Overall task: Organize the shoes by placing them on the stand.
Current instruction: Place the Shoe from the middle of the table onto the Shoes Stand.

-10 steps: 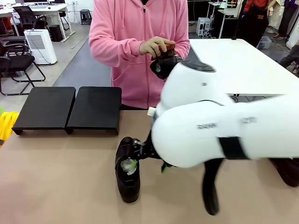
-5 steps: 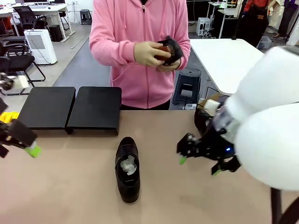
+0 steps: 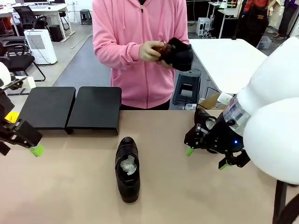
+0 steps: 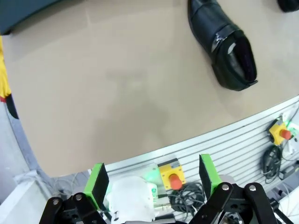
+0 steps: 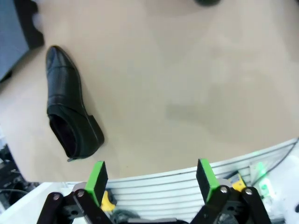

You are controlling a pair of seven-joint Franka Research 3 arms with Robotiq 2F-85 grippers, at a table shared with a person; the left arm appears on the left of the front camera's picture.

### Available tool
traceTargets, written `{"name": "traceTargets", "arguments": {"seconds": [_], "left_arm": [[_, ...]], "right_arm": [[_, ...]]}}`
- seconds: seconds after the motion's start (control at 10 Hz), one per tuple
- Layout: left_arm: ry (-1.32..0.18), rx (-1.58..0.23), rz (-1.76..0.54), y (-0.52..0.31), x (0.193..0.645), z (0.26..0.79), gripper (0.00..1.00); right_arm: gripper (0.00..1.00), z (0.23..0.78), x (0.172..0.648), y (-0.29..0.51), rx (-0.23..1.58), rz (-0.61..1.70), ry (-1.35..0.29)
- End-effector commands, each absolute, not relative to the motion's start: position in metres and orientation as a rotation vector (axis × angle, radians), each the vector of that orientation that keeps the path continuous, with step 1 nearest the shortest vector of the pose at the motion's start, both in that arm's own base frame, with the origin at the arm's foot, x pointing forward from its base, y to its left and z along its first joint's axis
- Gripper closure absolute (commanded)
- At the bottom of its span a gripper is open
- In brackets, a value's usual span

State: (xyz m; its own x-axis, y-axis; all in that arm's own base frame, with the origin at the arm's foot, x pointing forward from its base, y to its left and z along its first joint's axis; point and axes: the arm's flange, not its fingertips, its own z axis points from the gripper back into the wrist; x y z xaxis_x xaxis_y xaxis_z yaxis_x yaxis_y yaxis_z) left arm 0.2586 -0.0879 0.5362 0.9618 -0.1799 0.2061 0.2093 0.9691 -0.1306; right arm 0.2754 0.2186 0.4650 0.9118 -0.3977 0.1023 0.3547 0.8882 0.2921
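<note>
One glossy black shoe (image 3: 127, 169) lies on the tan table, toe toward the person; it also shows in the left wrist view (image 4: 224, 44) and the right wrist view (image 5: 70, 109). The stand (image 3: 70, 108), two low black panels, sits at the far left with nothing on it. The person in a pink hoodie holds a second black shoe (image 3: 181, 53) at chest height. My right gripper (image 3: 207, 158) hovers open to the right of the table shoe. My left gripper (image 3: 21, 142) hangs open at the left edge, in front of the stand. Nothing lies between either pair of green pads (image 4: 208, 175) (image 5: 96, 179).
The person's other hand presses a small reddish-brown object (image 3: 162, 46) against the held shoe. A dark shape (image 5: 208, 2) lies on the table beyond my right gripper. Emergency-stop boxes (image 4: 171, 176) and cables hang below the near table edge. A white table (image 3: 233, 65) stands behind.
My right arm has pulled away from the table shoe to the right, with its gripper open. My left gripper has come into view at the left. The person has lifted the held shoe higher.
</note>
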Motion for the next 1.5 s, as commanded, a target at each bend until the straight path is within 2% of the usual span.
{"name": "traceTargets", "arguments": {"seconds": [0.0,0.2,0.4,0.5,0.6,1.4], "left_arm": [[-0.233,-0.143,-0.167,-0.135,0.275,0.527,0.00],[-0.270,-0.102,-0.101,-0.202,0.304,0.496,0.00],[-0.245,-0.102,-0.083,-0.247,0.330,0.464,0.00],[-0.256,-0.110,-0.063,-0.262,0.344,0.451,0.00],[-0.238,-0.105,-0.062,-0.277,0.351,0.441,0.00],[-0.154,-0.074,0.011,-0.358,0.368,0.391,0.00]], "right_arm": [[0.00,0.480,0.285,0.187,0.262,-0.550,-0.177],[0.00,0.486,0.281,0.163,0.210,-0.635,-0.190],[0.00,0.483,0.279,0.148,0.203,-0.744,-0.201],[0.00,0.485,0.290,0.157,0.238,-0.611,-0.190],[0.00,0.485,0.290,0.157,0.238,-0.611,-0.190],[0.00,0.485,0.290,0.157,0.238,-0.611,-0.190]]}}
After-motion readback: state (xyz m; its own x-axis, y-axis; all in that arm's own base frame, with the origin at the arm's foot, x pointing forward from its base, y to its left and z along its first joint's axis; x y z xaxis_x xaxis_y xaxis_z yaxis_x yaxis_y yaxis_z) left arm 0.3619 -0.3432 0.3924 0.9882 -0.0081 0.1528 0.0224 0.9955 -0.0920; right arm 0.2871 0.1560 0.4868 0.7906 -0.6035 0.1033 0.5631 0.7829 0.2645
